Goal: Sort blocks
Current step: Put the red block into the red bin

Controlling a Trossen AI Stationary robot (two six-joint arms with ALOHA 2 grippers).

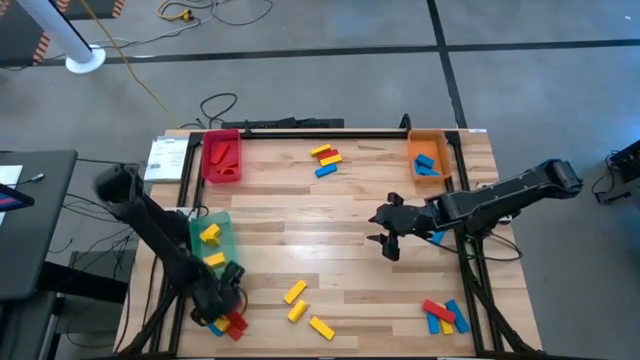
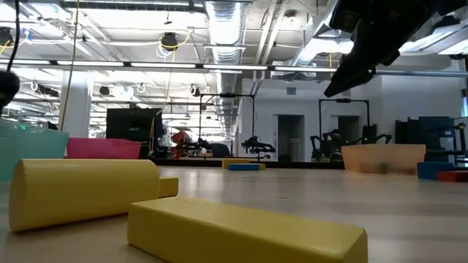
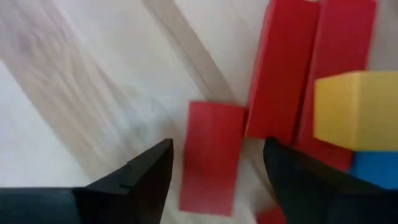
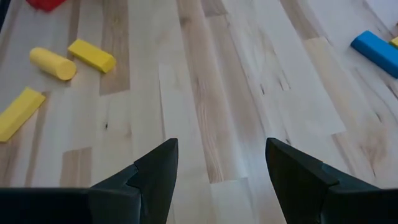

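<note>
1. The high view looks straight down on the whole wooden table (image 1: 330, 250), both arms included.
2. The low view sits at tabletop level, facing across into the room, with two yellow blocks (image 2: 241, 230) pressed close to the lens.
3. The left wrist view points steeply down, very near a red block (image 3: 210, 155).
4. The right wrist view hangs higher over bare planks, sharing the yellow blocks (image 4: 91, 55) with the high and low views.

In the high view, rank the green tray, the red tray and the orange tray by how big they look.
1. Green tray, though the left arm hides part of it.
2. Red tray and orange tray: too alike to rank.
</note>
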